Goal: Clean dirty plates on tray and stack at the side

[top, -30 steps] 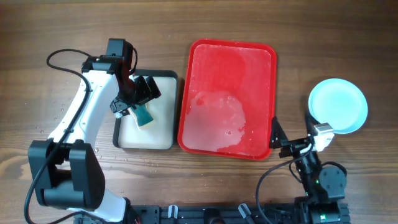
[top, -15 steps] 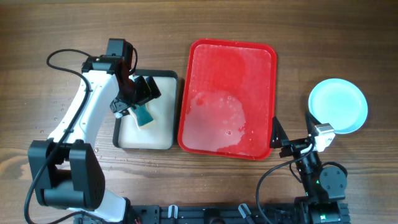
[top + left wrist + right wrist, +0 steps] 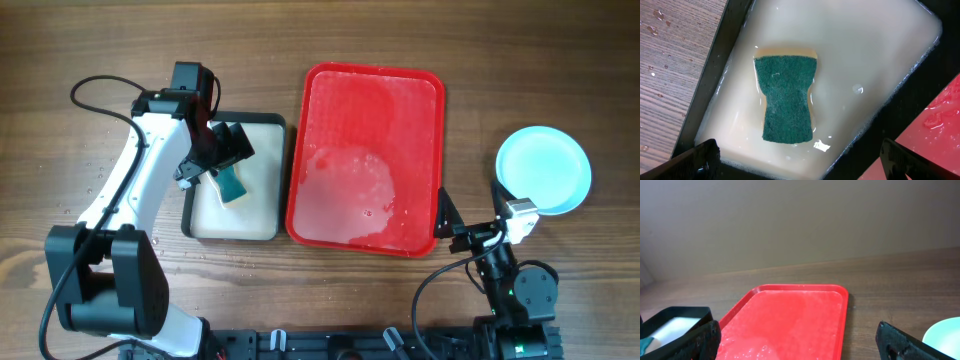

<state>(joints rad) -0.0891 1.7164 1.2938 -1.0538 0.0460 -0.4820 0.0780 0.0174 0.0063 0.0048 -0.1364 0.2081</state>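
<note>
The red tray [image 3: 366,110] lies in the middle of the table, wet with a soapy film and with no plate on it; it also shows in the right wrist view [image 3: 790,320]. A light blue plate [image 3: 545,170] sits on the table to the right, and its edge shows in the right wrist view [image 3: 946,339]. I cannot tell whether other plates lie under it; no white plate shows. My left gripper [image 3: 215,158] is open and empty above the cream tray, just over the green sponge [image 3: 787,97]. My right gripper [image 3: 482,215] is open and empty, between the red tray's near right corner and the plate.
The black-rimmed cream tray [image 3: 262,215] left of the red tray holds milky soapy water [image 3: 865,55] with the sponge [image 3: 232,186] lying in it. Water drops dot the wood at far left [image 3: 95,180]. A black cable [image 3: 100,92] loops behind the left arm.
My left gripper has shifted very slightly over the cream tray. The sponge, tray, plate and right arm have not moved.
</note>
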